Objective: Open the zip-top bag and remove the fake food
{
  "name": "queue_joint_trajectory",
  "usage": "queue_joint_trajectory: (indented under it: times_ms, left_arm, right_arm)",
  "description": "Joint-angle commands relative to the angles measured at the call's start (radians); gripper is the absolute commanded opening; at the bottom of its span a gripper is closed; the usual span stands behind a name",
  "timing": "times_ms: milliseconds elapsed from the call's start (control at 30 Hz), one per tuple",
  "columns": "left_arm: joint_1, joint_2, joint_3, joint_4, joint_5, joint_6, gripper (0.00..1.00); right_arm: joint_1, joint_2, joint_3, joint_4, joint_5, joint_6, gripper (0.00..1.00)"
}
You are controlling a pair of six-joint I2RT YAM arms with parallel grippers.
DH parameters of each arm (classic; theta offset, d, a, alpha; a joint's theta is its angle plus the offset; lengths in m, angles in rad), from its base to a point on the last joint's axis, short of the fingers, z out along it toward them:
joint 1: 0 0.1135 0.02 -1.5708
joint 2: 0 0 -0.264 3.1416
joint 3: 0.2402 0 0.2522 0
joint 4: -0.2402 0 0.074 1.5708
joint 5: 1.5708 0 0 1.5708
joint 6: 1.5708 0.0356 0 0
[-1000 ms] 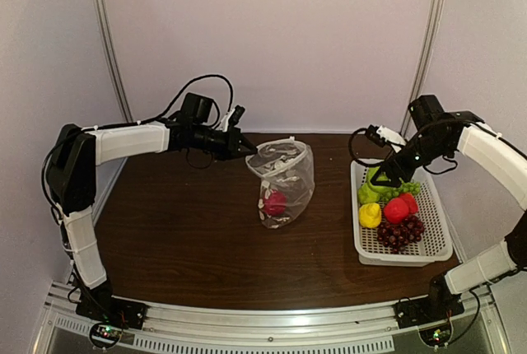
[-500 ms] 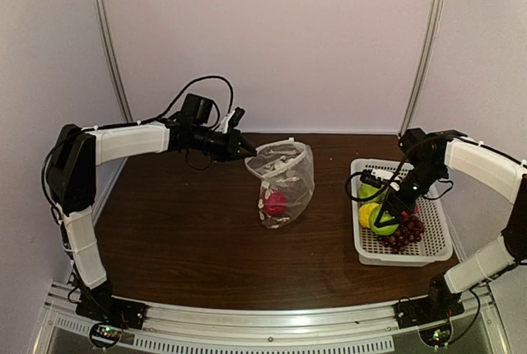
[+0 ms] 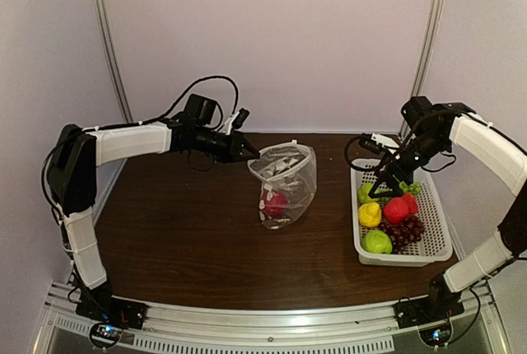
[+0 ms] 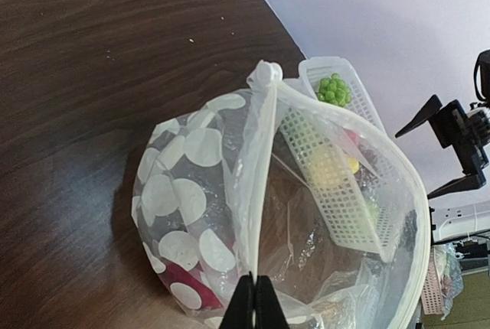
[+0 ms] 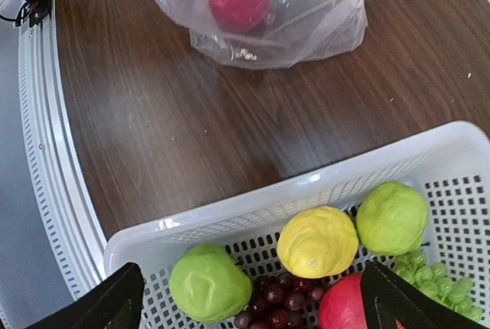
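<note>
The zip-top bag (image 3: 288, 179), clear with white dots, stands open on the table's middle with one pink-red fruit (image 3: 275, 202) inside. My left gripper (image 3: 245, 147) is shut on the bag's white rim (image 4: 259, 191) and holds it up. In the left wrist view the pinched jaws (image 4: 255, 302) meet on that rim. My right gripper (image 3: 387, 181) is open and empty above the white basket (image 3: 356, 221). Below its spread fingers (image 5: 251, 283) lie a green fruit (image 5: 208, 283), the yellow lemon (image 5: 318, 241), another green fruit (image 5: 392, 218), a red fruit (image 5: 348, 304) and purple grapes (image 5: 285, 302).
The basket sits at the table's right edge; it also holds green grapes (image 3: 410, 188). The bag (image 5: 268, 15) lies beyond the basket rim (image 5: 268, 205) in the right wrist view, across bare brown table (image 3: 181, 230). Metal frame posts stand behind.
My right gripper went down into the basket with a green fruit, let it go at the near corner, and has risen open. My left gripper still holds the bag rim.
</note>
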Motion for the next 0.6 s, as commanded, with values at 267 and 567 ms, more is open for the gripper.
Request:
queue_joint_trajectory:
  times_ms: [267, 567]
  left_arm:
    - [-0.025, -0.012, 0.033, -0.005, 0.042, 0.036, 0.0]
    - [-0.034, -0.019, 0.034, -0.005, 0.054, 0.036, 0.0]
  right_arm:
    - [0.154, 0.13, 0.295, 0.279, 0.09, 0.157, 0.93]
    - [0.323, 0.322, 0.488, 0.318, 0.1, 0.214, 0.82]
